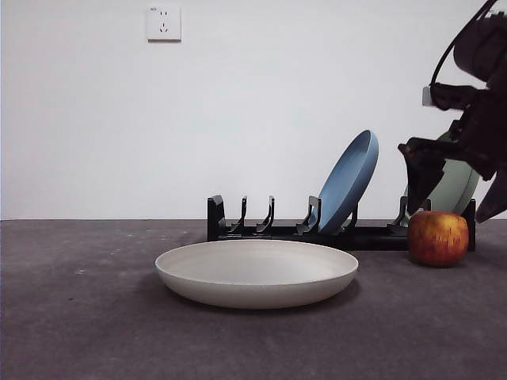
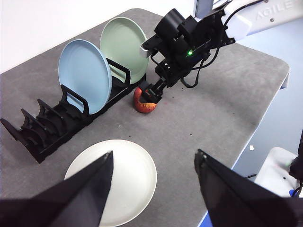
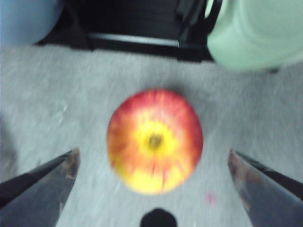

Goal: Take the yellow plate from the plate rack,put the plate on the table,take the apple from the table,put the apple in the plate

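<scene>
A plain white wall (image 1: 261, 103) carries a white power socket (image 1: 164, 23).

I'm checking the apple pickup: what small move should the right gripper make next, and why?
Probably lower the right gripper straight down and close. Its jaws are open and straddle the apple, which sits on the table untouched; the yellow plate already lies flat.

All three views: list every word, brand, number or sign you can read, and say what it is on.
"AGILE", cut off by the picture's edge: on the white arm link of the right arm, left wrist view.
Wall socket: a small mark at its top, too small to read.
Right wrist view: no text.
</scene>
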Controlling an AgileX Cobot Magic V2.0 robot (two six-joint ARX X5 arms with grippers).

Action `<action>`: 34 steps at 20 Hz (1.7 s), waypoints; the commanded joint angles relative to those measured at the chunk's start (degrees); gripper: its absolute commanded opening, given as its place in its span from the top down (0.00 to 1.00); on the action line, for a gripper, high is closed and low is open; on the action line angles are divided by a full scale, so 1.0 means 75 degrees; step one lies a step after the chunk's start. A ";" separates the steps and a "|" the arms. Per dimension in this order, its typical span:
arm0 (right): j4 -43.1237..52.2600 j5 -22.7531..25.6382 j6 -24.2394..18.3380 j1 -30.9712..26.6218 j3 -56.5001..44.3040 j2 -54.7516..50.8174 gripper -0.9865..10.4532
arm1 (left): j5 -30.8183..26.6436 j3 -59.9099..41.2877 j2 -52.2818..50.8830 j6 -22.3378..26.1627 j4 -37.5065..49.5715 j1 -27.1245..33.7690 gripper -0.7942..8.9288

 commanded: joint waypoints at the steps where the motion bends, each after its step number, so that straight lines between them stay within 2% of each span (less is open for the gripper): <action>1: 0.0358 0.0003 -0.0058 0.0023 0.0009 0.0341 0.30 | -0.0012 0.0006 -0.0009 -0.0154 0.0032 0.0020 0.62; 6: 0.1049 -0.0006 -0.0035 0.0026 0.0009 0.0968 0.31 | -0.0047 0.0006 -0.0009 -0.0227 0.0052 0.0020 0.62; 7: 0.1134 -0.0006 -0.0015 0.0026 0.0009 0.0988 0.36 | -0.0047 0.0006 -0.0009 -0.0227 0.0055 0.0020 0.62; 10: 0.1180 -0.0023 0.0026 0.0023 0.0009 0.0988 0.60 | -0.0102 0.0006 -0.0009 -0.0227 0.0055 0.0020 0.62; 12: 0.1052 -0.0070 0.0029 0.0023 0.0009 0.0991 0.67 | -0.0219 0.0006 -0.0009 -0.0227 0.0052 0.0020 0.62; 14: 0.0985 -0.0076 0.0035 0.0023 0.0009 0.0991 0.67 | -0.0245 0.0006 -0.0009 -0.0224 0.0052 0.0020 0.62; 15: 0.0965 -0.0076 0.0102 0.0023 0.0009 0.0988 0.71 | -0.0245 0.0006 -0.0009 -0.0224 0.0052 0.0020 0.62; 17: 0.0918 -0.0082 0.0114 0.0023 0.0009 0.0988 0.89 | -0.0248 0.0006 -0.0009 -0.0224 0.0055 0.0020 0.62; 18: 0.0921 -0.0082 0.0114 0.0023 0.0009 0.0988 0.93 | -0.0245 0.0006 -0.0009 -0.0224 0.0052 0.0020 0.62; 21: 0.0720 -0.0172 0.0201 0.0073 0.0009 0.0647 0.93 | -0.0245 0.0006 -0.0009 -0.0224 0.0020 0.0020 0.62; 25: 0.0219 -0.0650 0.0233 0.0490 0.0009 -0.0717 0.93 | -0.0245 0.0006 -0.0009 -0.0221 -0.0003 0.0020 0.62; 29: 0.0038 -0.0673 0.0373 0.1900 0.0009 -0.1378 0.93 | -0.0233 0.0006 -0.0009 -0.0221 -0.0006 0.0020 0.62; 32: 0.0443 -0.0513 0.0440 0.3171 0.0009 -0.0883 0.93 | -0.0216 0.0006 -0.0009 -0.0224 -0.0012 0.0020 0.62; 34: 0.0694 -0.0058 0.0478 0.3701 0.0009 -0.0379 0.93 | -0.0210 0.0006 -0.0009 -0.0224 -0.0047 0.0020 0.62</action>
